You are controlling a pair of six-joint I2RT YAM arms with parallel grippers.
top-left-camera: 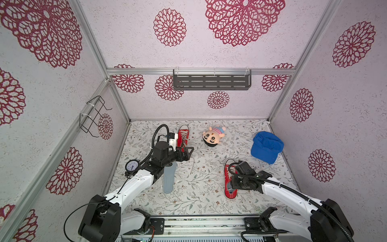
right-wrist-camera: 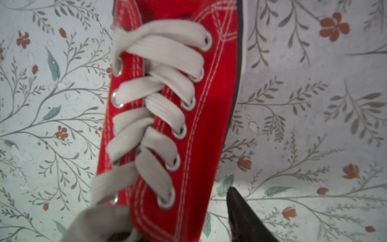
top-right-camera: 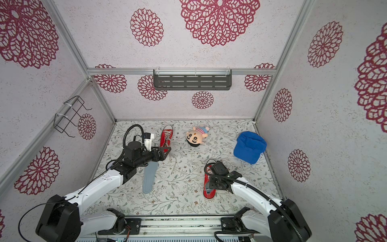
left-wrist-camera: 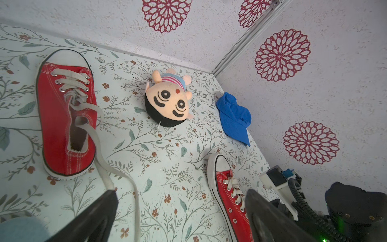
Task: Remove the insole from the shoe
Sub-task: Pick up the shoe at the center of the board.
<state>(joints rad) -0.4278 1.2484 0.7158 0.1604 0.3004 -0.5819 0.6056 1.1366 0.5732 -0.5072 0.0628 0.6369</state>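
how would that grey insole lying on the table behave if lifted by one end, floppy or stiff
The insole looks thin and flat, probably foam, so it would likely droop if lifted by one end. It seems light for its size. Lying flat on the table, a push would probably slide it, not roll it.

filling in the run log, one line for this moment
left end effector open, empty | right end effector at near red shoe, grip unclear | grey insole out on table

White arm shells [top-left-camera: 136, 184], black joints, ribbed black cables [left-wrist-camera: 304, 206]; fingers [left-wrist-camera: 100, 209] look matte black, perhaps triangular.
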